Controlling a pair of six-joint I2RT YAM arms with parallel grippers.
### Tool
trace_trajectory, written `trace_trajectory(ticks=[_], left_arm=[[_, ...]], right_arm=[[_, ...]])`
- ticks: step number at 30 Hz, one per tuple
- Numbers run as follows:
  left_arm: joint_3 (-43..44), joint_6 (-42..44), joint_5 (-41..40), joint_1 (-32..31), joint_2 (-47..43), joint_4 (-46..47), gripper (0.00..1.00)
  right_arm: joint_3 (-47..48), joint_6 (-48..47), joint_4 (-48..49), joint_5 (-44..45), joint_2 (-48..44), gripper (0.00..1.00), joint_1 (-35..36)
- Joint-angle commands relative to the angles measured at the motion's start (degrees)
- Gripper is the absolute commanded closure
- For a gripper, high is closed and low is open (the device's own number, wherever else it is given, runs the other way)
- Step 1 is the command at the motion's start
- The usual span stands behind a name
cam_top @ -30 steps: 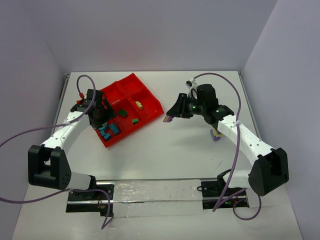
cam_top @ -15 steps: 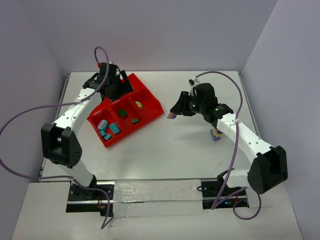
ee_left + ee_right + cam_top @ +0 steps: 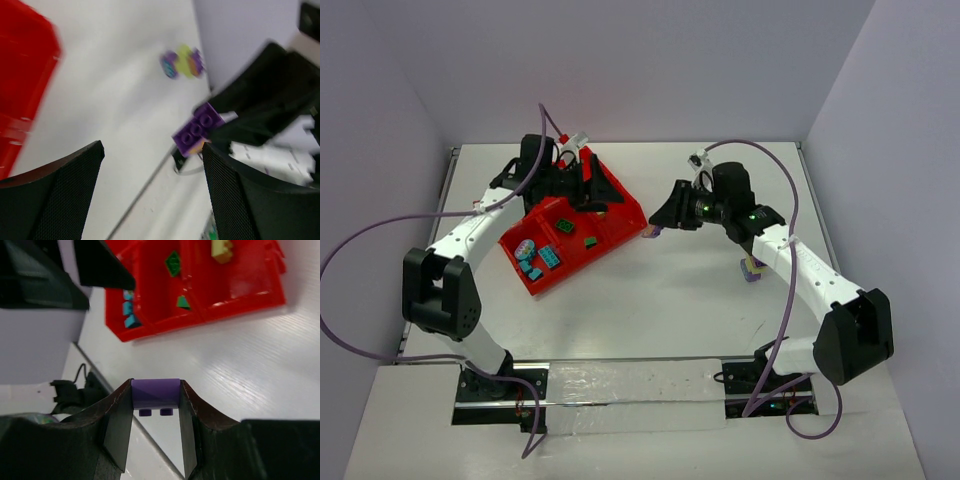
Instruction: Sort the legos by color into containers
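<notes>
My red tray (image 3: 620, 215) is glossy moulded plastic, split by ridges into square compartments. The end compartment nearest my bases holds several teal bricks (image 3: 542, 260), with a pale multicolour clump (image 3: 525, 247) just beside them. Two green bricks (image 3: 173, 262) lie in the middle part; I cannot tell whether they share a compartment. A yellow brick (image 3: 222, 249) sits in the end toward my right arm. On the smooth white table (image 3: 650, 310), well apart from the tray, lies a loose clump (image 3: 182, 64) of purple and yellow-green pieces.

My right gripper (image 3: 155, 385) is pinched narrow on a purple brick (image 3: 155, 395), two studs poking out of it, just beside the tray's right corner. My left gripper (image 3: 152, 150), with mesh-textured black fingers (image 3: 55, 200), stands wide with nothing between them, over the tray's far side.
</notes>
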Motion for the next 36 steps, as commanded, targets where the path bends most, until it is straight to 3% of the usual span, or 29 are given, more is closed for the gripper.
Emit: trace_trajectory(ticks=[1,15,30,36], left_arm=[[-5.8,-0.6,24.2,0.2,-5.3,13.4,0.12],[-9.7,2.0,29.3,-0.8,-10.1,13.5,0.11],[-9.8,-1.6,30.4,-3.3,-8.0,17.3,0.11],[-10.5,-2.8,31.3,-3.6,-8.2,19.1,0.16]], right_arm=[[1.6,5.1,9.8,-9.9,-0.2,1.00,-0.7],[2.2,13.1,19.0,-16.3,1.0,0.99,0.0],[7.4,12.9,20.9,-17.8,5.4,0.99,4.5],[8.4,13.0,21.1,-17.7,7.0,0.99,5.4]])
